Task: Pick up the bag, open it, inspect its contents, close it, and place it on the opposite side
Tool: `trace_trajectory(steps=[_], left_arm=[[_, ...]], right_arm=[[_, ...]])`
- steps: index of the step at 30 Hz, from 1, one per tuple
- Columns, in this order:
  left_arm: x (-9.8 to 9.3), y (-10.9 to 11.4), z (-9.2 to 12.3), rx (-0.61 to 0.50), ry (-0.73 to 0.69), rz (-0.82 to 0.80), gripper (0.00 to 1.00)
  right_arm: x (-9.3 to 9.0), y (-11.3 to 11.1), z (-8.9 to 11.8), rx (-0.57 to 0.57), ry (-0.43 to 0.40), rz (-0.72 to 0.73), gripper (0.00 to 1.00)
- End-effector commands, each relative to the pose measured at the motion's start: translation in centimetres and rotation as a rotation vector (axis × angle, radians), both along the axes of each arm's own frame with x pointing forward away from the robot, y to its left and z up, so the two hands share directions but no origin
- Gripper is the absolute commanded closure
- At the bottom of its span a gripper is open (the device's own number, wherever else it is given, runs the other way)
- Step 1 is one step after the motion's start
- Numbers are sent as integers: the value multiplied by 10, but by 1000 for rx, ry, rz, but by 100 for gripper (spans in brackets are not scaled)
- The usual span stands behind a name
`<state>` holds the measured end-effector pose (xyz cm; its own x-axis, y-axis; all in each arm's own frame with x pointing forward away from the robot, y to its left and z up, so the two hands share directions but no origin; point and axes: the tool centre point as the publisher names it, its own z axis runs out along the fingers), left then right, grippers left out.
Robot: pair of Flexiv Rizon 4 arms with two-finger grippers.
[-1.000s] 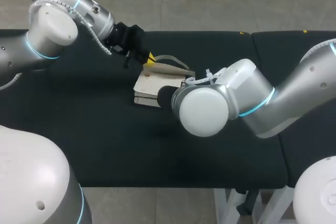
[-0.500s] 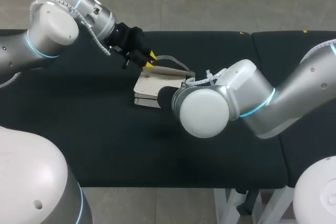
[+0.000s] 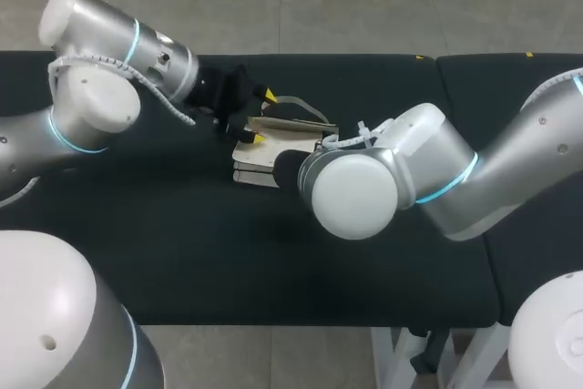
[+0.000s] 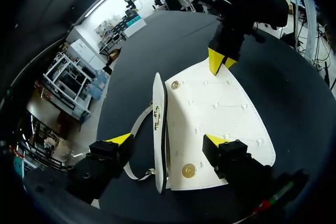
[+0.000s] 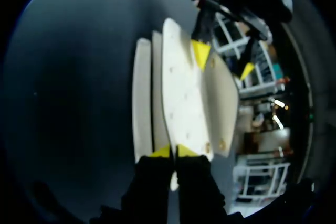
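A: Now the left gripper (image 3: 264, 116) has dropped, fingers spread wide over the bag (image 3: 253, 166) at mid-table (image 3: 182, 252).
B: Meanwhile the right gripper (image 5: 173, 151) pinches its flap (image 4: 220, 108) edge, so opening seems underway.

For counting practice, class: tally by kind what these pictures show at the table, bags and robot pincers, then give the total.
white bag: 1
pincers: 2 (left pincer, right pincer)
Total: 3

The left arm (image 3: 91, 107) and right arm (image 3: 428, 166): rounded silver shells, glowing cyan rings, seemingly white corrugated cables.
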<state>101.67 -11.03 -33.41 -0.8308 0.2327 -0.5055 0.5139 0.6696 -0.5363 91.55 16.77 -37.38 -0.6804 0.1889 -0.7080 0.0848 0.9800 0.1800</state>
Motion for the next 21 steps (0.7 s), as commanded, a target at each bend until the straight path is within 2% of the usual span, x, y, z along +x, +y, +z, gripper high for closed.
trace_trajectory(steps=[1, 5, 8, 10, 11, 12, 15, 21], left_arm=[[11, -11, -9, -15, -15, 20, 15], [20, -16, -14, -7, -10, 35, 25], [27, -19, -17, 8, -1, 44, 28], [31, -20, -18, 12, 10, 46, 40], [32, -20, -19, 16, 10, 49, 42], [34, -21, -19, 18, 12, 52, 40], [37, -22, -19, 23, 21, 56, 50], [41, -24, -21, 51, 64, 56, 59]], right_arm=[[-1, 0, -1, 2, -4, 0, 100], [-1, 0, -1, 2, -4, 0, 100], [-1, 0, -1, 2, -4, 0, 100], [-1, 0, -1, 2, -4, 0, 100], [-1, 0, -1, 2, -4, 0, 100], [-1, 0, -1, 2, -4, 0, 100], [-1, 0, -1, 2, -4, 0, 100], [-1, 0, -1, 2, -4, 0, 100]])
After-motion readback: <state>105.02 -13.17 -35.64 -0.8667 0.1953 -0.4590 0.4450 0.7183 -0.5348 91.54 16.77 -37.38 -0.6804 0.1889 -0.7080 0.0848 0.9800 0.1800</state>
